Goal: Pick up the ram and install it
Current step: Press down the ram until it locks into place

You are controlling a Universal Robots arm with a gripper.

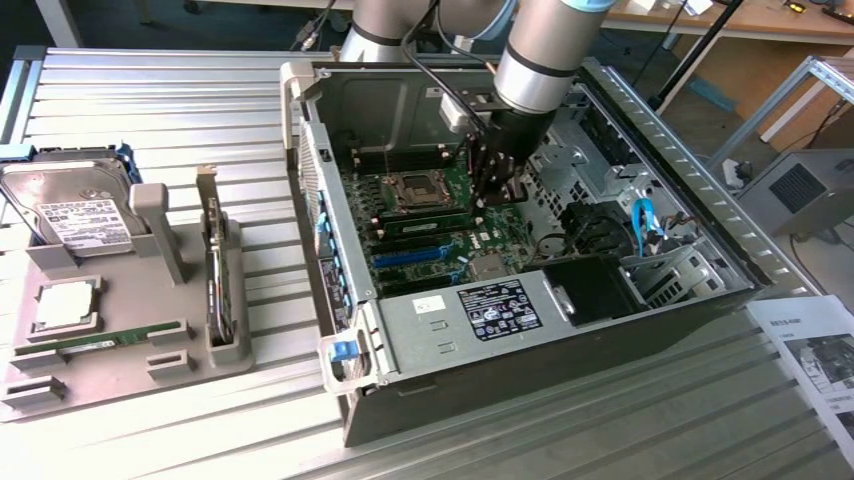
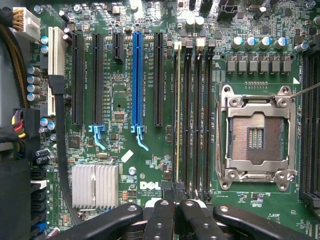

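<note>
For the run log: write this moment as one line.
tool: shut | at: end of black memory slots | long thin ram stick: edge-on in slot farthest from silver processor socket

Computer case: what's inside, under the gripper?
Motherboard with an empty CPU socket, heatsink and memory slots; a thin stick, likely the ram, stands in one. The shut gripper covers one end of the slots.
</note>
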